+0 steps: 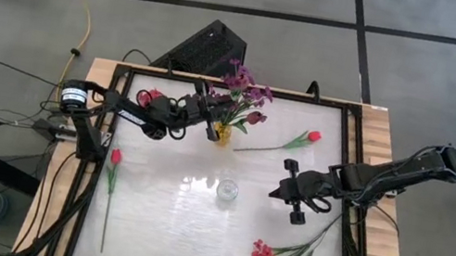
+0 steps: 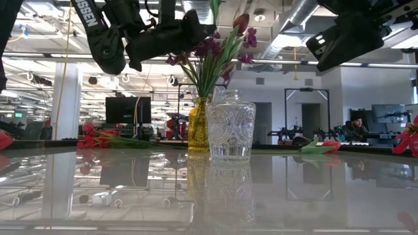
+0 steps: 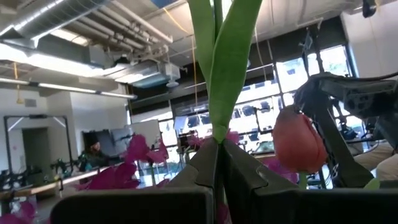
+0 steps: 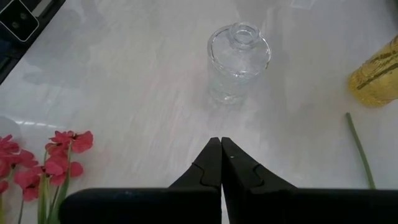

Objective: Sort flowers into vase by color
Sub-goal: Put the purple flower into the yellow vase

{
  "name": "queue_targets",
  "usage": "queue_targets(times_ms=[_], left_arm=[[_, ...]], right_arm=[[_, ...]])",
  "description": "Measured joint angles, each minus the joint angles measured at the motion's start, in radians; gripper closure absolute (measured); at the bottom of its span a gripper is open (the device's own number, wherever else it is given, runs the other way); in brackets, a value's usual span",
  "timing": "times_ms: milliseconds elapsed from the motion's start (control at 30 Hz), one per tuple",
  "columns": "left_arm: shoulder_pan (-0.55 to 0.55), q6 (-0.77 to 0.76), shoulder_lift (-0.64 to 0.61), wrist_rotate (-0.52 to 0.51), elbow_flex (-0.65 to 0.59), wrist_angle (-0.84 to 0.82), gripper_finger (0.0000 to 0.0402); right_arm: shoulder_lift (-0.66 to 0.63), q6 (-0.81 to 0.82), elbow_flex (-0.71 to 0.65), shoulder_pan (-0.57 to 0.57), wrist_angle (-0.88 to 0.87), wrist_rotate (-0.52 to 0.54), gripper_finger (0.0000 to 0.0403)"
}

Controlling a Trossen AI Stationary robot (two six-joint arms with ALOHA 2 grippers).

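Lowering a tulip stem (image 3: pixel 219 93), pinched between left gripper (image 3: pixel 219 163) fingers, straight into yellow vase (image 1: pixel 223 134); right gripper (image 4: pixel 220 163) fingers together, waiting.

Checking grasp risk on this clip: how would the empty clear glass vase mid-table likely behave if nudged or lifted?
The clear vase looks like thick cut glass, so probably heavy for its size and breakable. Its squat body suggests it would slide on the glossy table rather than tip. The narrow neck seems the better pincer hold; smooth glass may slip.
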Motion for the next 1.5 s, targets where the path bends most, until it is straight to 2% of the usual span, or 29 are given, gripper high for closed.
queue_targets(times_ms=[233, 667, 900, 1500], left_arm=[[0.000, 0.004, 0.000, 0.001, -0.006, -0.008, 0.0401], [0.000, -0.005, 0.000, -0.016, -0.095, 0.003, 0.0401], [0.000, -0.057, 0.003, -0.017, -0.150, -0.003, 0.0401], [0.000, -0.196, 0.005, -0.019, -0.187, -0.187, 0.0401]], right_arm=[[0.000, 0.008, 0.000, 0.000, -0.001, -0.022, 0.0376], [0.000, 0.008, 0.000, 0.000, 0.000, -0.022, 0.0376], [0.000, 0.008, 0.000, 0.000, 0.000, -0.022, 0.0376], [0.000, 0.034, 0.000, -0.001, 0.024, -0.022, 0.0376]])
